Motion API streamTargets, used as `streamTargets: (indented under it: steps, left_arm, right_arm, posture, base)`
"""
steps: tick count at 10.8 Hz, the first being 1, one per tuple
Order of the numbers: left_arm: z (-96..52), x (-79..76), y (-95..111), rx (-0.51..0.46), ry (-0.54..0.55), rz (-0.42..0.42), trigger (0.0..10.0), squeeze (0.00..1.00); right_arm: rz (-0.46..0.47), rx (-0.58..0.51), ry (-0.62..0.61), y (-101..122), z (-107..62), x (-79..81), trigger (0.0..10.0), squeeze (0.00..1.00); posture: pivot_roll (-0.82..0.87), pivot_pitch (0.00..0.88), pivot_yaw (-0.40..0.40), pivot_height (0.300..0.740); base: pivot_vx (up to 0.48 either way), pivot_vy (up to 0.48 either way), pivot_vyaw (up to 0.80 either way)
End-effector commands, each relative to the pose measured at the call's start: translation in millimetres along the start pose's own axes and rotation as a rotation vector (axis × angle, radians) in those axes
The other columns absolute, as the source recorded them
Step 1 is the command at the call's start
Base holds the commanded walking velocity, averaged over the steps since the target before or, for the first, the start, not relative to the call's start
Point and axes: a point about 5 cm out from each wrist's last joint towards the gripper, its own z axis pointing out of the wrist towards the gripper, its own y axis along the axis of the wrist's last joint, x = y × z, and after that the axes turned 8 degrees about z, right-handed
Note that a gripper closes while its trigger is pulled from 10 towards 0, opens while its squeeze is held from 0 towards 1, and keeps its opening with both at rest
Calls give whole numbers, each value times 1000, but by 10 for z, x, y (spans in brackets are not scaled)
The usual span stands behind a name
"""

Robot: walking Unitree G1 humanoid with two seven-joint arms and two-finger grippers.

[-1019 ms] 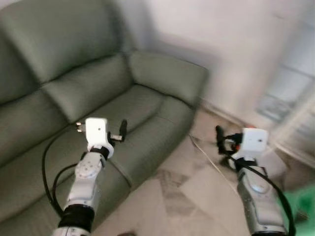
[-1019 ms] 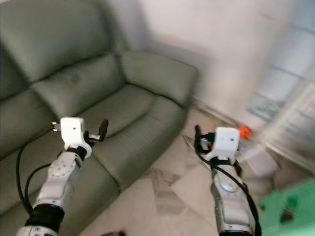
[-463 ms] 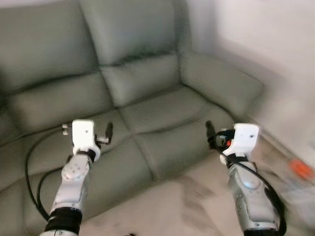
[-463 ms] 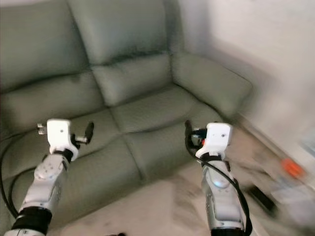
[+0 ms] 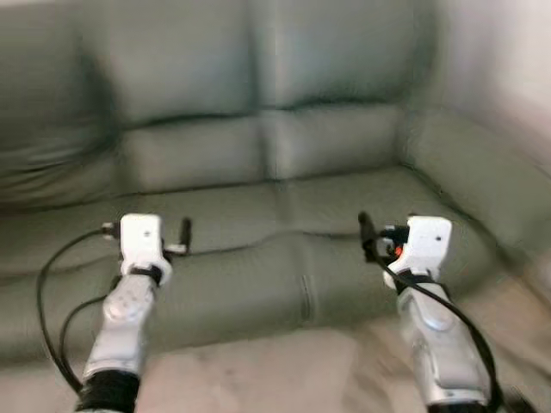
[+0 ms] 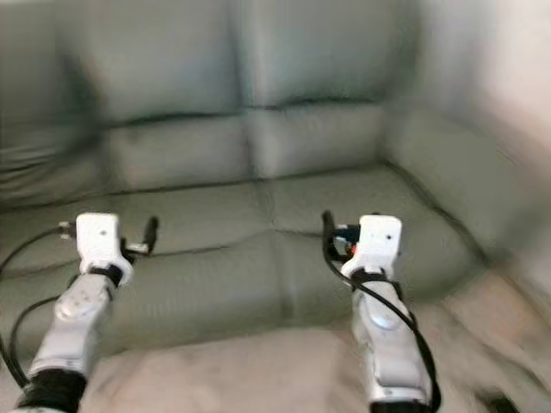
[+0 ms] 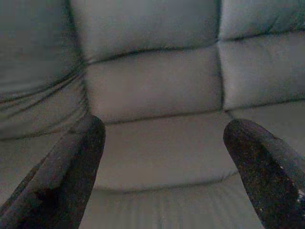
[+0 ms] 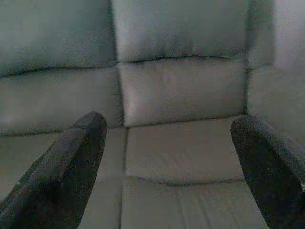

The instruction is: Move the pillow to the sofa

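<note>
A grey-green sofa (image 5: 284, 198) spans the eye views, seen straight on and blurred. Its seat cushions (image 6: 258, 249) lie bare in front of me. My left gripper (image 5: 172, 237) is raised over the front edge of the middle seat, open, with nothing between its black fingers (image 7: 71, 162). My right gripper (image 5: 374, 241) is raised at the same height over the right seat, also open and holding nothing. Both wrist views look between wide-apart fingers (image 8: 71, 152) at the sofa's back cushions (image 8: 181, 90).
A pale tiled floor (image 5: 258, 370) runs along the sofa's front. The sofa's right armrest (image 5: 482, 172) stands at the right, with a light wall (image 5: 508, 52) behind it. A black cable (image 5: 47, 301) loops beside my left arm.
The view has swung left, so the sofa now faces me squarely; most of the wall and the floor clutter on the right have left the picture. Both arms keep the same raised pose, grippers open.
</note>
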Motion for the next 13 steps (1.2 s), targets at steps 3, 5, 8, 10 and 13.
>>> streamTargets:
  steps: [3, 5, 8, 10, 13]
  left_arm:
    - [5, -64, 15, 12, -12, 63, 10000, 0]
    - [-2, -42, 7, 10, -12, 46, 10000, 0]
    - [-1, 23, 21, 2, 18, 69, 10000, 0]
    - [18, 37, 52, -5, 47, 80, 10000, 0]
    - [14, 39, 43, 2, 42, 73, 10000, 0]
  right_arm:
    - [-10, -5, -6, 36, -8, -48, 10000, 0]
    - [-12, -8, -1, 43, -1, -43, 10000, 0]
    - [-15, -9, 15, 37, 5, -5, 10000, 0]
    - [-13, -13, 21, 43, 22, 10, 10000, 0]
    - [-14, -25, 32, 70, 61, 43, 10000, 0]
  posture:
    - [-132, 67, -12, 740]
    - [-129, 60, -11, 740]
    - [-123, 49, -8, 740]
    - [-116, 56, -4, 740]
    - [-114, 62, 0, 740]
  base:
    - [0, 0, 800]
    - [0, 0, 800]
    - [0, 0, 800]
    - [0, 0, 800]
    - [0, 0, 800]
